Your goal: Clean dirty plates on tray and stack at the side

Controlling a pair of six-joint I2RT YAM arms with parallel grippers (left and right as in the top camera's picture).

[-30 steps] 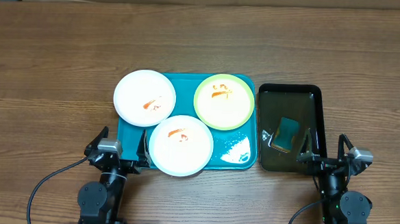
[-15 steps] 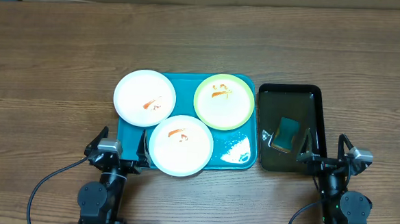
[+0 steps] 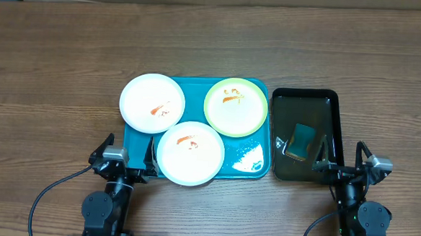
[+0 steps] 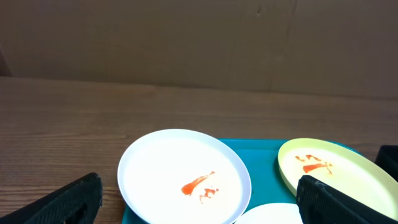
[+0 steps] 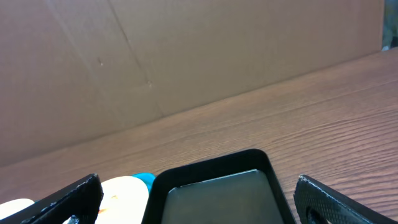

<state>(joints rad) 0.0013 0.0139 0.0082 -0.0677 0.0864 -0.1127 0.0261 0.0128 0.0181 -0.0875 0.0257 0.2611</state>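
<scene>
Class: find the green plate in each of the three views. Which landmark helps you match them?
Overhead: green plate upper centre, just left of the black tray.
Left wrist: green plate lower right; the black tray's corner shows at the right edge.
Right wrist: probably the pale sliver lower left, left of the black tray; too little shows to be sure.
Shared landmark: the black tray.
</scene>
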